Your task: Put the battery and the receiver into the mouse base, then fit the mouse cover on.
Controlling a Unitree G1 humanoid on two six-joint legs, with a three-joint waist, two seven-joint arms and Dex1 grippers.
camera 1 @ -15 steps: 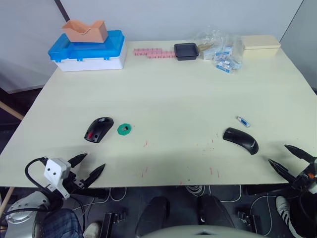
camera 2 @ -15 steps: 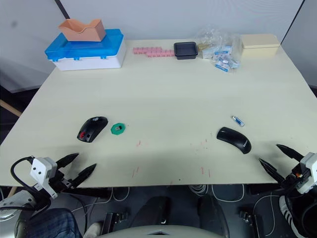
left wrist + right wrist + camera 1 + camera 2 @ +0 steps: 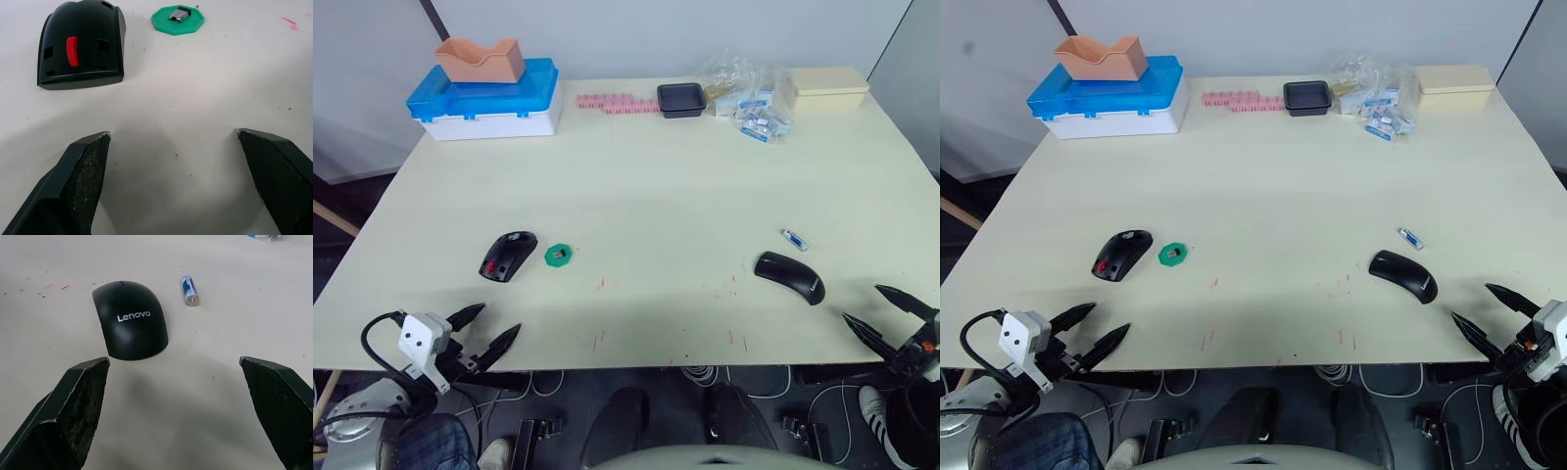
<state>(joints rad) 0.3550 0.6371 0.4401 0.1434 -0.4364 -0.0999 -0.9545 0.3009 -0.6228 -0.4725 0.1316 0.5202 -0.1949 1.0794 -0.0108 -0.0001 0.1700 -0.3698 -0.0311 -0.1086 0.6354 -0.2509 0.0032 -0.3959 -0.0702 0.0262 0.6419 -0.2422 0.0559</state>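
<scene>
The mouse base (image 3: 508, 256), black with a red mark inside, lies on the table's left side, also in the left wrist view (image 3: 80, 45). Just right of it, a small silver receiver (image 3: 178, 13) sits on a green round piece (image 3: 559, 256). On the right lies the smooth black mouse cover (image 3: 789, 276), marked Lenovo (image 3: 131, 319). The battery (image 3: 793, 239), white with a blue end, rests just behind the cover (image 3: 190, 290). My left gripper (image 3: 489, 333) is open at the near edge, short of the base. My right gripper (image 3: 889, 316) is open at the near right edge, short of the cover.
Along the far edge stand a blue-lidded white box (image 3: 487, 101) with an orange holder on top, a row of pink pieces (image 3: 618, 103), a small black tray (image 3: 682, 100), clear bags of small parts (image 3: 747, 98) and a cream box (image 3: 827, 89).
</scene>
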